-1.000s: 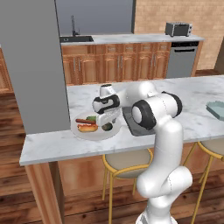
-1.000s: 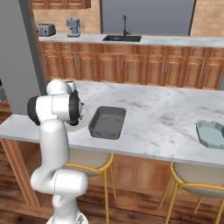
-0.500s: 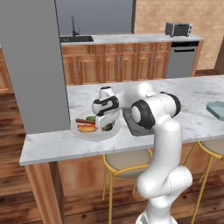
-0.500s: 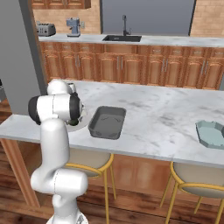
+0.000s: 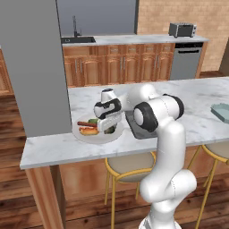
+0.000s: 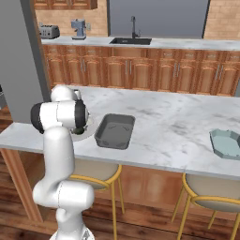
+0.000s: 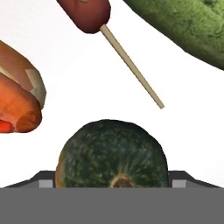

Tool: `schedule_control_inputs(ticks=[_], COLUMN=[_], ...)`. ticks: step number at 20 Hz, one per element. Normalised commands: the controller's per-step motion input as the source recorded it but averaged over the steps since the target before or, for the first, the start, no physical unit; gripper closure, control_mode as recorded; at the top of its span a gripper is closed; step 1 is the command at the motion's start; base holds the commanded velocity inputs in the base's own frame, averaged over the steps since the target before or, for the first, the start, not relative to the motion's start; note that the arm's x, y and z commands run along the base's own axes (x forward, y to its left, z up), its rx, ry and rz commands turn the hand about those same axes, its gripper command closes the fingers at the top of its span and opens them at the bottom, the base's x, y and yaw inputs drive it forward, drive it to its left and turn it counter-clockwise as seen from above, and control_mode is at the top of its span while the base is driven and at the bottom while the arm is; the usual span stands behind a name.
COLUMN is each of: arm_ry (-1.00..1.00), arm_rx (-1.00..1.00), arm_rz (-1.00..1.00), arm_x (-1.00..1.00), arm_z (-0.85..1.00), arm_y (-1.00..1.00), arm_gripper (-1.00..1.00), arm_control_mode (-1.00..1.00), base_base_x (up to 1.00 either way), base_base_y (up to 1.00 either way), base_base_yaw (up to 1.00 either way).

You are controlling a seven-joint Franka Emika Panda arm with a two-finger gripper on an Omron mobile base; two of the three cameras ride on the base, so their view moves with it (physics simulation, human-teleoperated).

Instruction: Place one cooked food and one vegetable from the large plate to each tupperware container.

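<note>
The large plate lies on the marble counter's left part, and its rim peeks out behind my arm. On it lie a dark green round squash, a hot dog, a sausage on a stick and a cucumber. My gripper points down at the plate, open, with a fingertip close on either side of the squash. Seen from the left base, the gripper stands over the plate's right half. The dark grey tupperware container sits just right of the plate. The pale blue-grey one is far right.
A grey pillar rises at the counter's left end, close to the plate. Stools stand under the counter's front edge. Bare marble stretches between the two containers. Behind are wooden cabinets, a sink and a toaster.
The hand has sunk slightly toward the plate. The food and both containers have not moved.
</note>
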Motion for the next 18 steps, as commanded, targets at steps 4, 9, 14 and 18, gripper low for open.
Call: schedule_control_inputs(ticks=[4, 9, 14, 18], arm_ry=[-0.01, -0.20, -0.17, -0.03], arm_rx=[0.00, 0.00, 0.00, -0.01], arm_rz=[0.00, -0.07, -0.14, -0.18], arm_x=[-0.08, -0.38, -0.38, -0.10], arm_z=[0.04, 0.67, 0.97, 0.49], arm_y=[0.00, -0.03, -0.09, -0.46], arm_gripper=[1.00, 1.00, 1.00, 1.00], arm_control_mode=[-1.00, -1.00, -1.00, -1.00], base_base_x=[0.00, 0.00, 0.00, 0.00], base_base_y=[0.00, 0.00, 0.00, 0.00], base_base_yaw=[0.00, 0.00, 0.00, 0.00])
